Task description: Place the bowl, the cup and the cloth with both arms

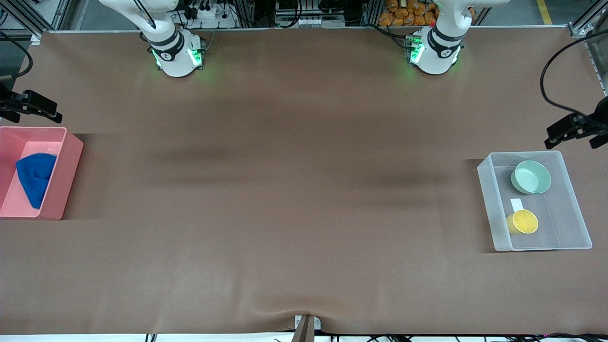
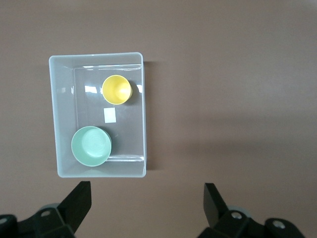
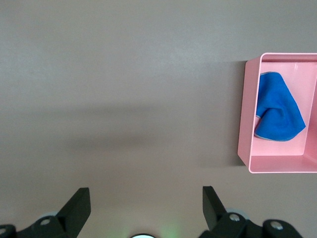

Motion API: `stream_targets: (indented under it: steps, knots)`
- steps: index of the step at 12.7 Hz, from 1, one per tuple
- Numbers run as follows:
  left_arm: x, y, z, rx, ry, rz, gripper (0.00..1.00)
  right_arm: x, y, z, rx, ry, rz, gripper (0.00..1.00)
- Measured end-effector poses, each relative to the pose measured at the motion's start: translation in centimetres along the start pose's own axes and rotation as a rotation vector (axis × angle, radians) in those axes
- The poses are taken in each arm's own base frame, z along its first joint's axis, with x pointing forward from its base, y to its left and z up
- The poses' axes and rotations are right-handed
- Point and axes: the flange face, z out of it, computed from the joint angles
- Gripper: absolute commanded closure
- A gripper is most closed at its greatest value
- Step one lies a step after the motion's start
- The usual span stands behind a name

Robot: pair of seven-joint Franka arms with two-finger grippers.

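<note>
— Where do things stand?

— My left claw (image 2: 143,208) hangs high over the bare worktop (image 1: 294,190), spread wide and grasping nothing. My right claw (image 3: 143,208) is likewise splayed and empty, up over the worktop toward the right arm's end.

— And the things?

— The bowl (image 1: 531,176) and the cup (image 1: 523,222) both sit upright in the clear bin (image 1: 489,204) at the left arm's end, the cup nearer the front camera, a small white tag (image 1: 516,204) between them. The cloth (image 1: 35,178) lies bunched in the pink bin (image 1: 71,166) at the right arm's end.

— So which step is this?

— I judge all three are already placed; nothing waits loose on the worktop. If so, the next move calls only for both arms to hold clear of the bins.
</note>
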Motion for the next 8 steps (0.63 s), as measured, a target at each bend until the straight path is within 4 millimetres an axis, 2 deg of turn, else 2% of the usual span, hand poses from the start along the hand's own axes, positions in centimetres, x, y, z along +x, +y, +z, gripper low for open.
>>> stream_targets:
  steps: [1, 3, 8]
  knots:
    - [-0.12, 0.06, -0.41, 0.0, -0.001, -0.009, 0.0, -0.02, 0.19, 0.01, 0.0, 0.0, 0.003, 0.0]
    - [0.02, 0.1, 0.0, 0.0, -0.01, -0.012, 0.0, -0.03, 0.23, 0.04, 0.004, -0.001, 0.005, 0.0]
    - [0.15, 0.09, 0.26, -0.001, -0.014, -0.013, 0.0, 0.06, -0.61, -0.08, 0.057, 0.007, 0.01, 0.0]
